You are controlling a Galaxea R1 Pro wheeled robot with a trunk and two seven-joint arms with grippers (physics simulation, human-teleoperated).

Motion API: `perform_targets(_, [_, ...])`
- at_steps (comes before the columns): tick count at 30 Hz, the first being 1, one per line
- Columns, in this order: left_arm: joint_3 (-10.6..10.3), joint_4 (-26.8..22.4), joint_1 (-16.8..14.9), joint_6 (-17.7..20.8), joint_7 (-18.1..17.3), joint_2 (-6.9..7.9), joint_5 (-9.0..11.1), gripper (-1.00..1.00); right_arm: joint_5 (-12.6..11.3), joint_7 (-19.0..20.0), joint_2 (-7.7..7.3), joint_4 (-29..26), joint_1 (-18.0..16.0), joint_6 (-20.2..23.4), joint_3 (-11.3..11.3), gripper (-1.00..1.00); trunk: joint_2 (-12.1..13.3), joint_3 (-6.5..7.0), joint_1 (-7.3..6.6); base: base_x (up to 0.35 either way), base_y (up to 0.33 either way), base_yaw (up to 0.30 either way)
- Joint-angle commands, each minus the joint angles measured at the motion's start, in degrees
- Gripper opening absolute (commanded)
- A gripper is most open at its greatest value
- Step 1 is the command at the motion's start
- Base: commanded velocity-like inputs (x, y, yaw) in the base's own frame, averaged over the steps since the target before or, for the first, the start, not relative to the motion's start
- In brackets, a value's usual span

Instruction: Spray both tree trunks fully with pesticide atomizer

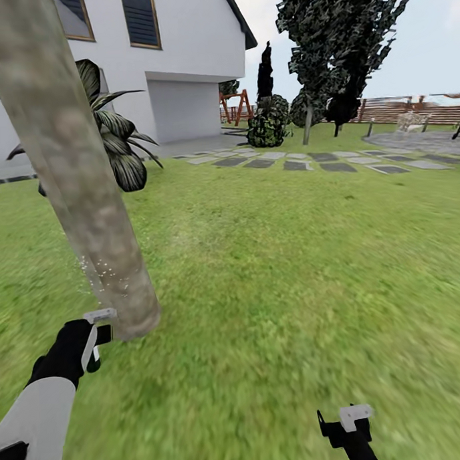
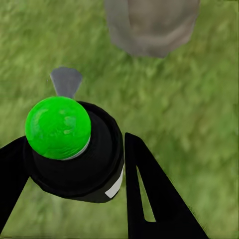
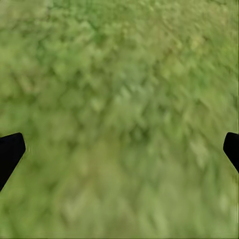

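Note:
A pale mottled tree trunk (image 1: 74, 176) leans up from the grass at the left, its base (image 2: 149, 25) close ahead of my left gripper (image 1: 95, 337). That gripper is shut on the pesticide atomizer (image 2: 74, 164), a black bottle with a bright green ball top (image 2: 57, 127) and a grey nozzle (image 2: 65, 82) pointing toward the trunk. Whitish pesticide specks (image 1: 101, 272) dot the trunk's lower part. A second tree (image 1: 307, 123) with a thin pale trunk stands far off across the lawn. My right gripper (image 1: 347, 422) hangs open over bare grass (image 3: 119, 99), holding nothing.
A white house (image 1: 182, 65) and a short palm (image 1: 116, 144) stand behind the near trunk. Grey stepping stones (image 1: 300, 161) cross the lawn farther back. Dark bushes (image 1: 269, 121) and a slatted wooden fence (image 1: 399, 109) line the far edge. Open grass (image 1: 292, 274) spreads to the right.

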Motion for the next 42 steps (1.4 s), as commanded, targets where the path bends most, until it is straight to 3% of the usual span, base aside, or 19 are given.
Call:
perform_targets(1, [-0.03,-0.22,-0.04,0.25,-0.16,-0.1,-0.44,-1.0,0.5,-0.6,-0.02,0.04,-0.03,-0.04,0.41,1.0,-0.02,-0.05,-0.01,0.0,0.0,0.278])
perform_targets(9, [-0.49,-0.61,-1.36,0.74,-0.07,-1.13,-0.58,-1.0,0.5,-0.6,-0.08,-0.05,-0.03,-0.04,0.41,1.0,-0.02,-0.05,-0.01,0.0,0.0,0.115])
perform_targets(13, [-0.57,-0.85,-5.98,1.47,-0.4,-1.41,-0.78,-1.0,0.5,-0.6,-0.06,0.02,-0.03,-0.04,0.41,1.0,-0.02,-0.05,-0.01,0.0,0.0,0.003])
perform_targets(15, [-0.82,-1.37,-6.53,1.54,-0.41,-1.1,-0.79,-1.0,0.5,-0.6,-0.1,0.01,-0.03,-0.04,0.41,1.0,-0.02,-0.05,-0.01,0.0,0.0,0.0])
perform_targets(19, [-1.05,-5.17,-6.45,2.04,-0.57,-0.52,-0.85,-1.0,0.5,-0.6,-0.11,0.04,-0.03,-0.04,0.41,1.0,-0.02,-0.05,-0.01,0.067,-0.041,0.0])
perform_targets(31, [-1.3,-5.34,-6.02,2.39,-0.68,-1.01,-0.8,-1.0,0.5,-0.6,-0.02,0.02,-0.03,-0.04,0.41,1.0,-0.02,-0.05,-0.01,0.206,-0.187,0.0])
perform_targets(42, [-1.2,-5.35,-5.94,2.36,-0.6,-0.67,-0.83,-1.0,0.5,-0.6,-0.02,-0.04,-0.03,-0.04,0.41,1.0,-0.02,-0.05,-0.01,0.027,-0.269,0.0])
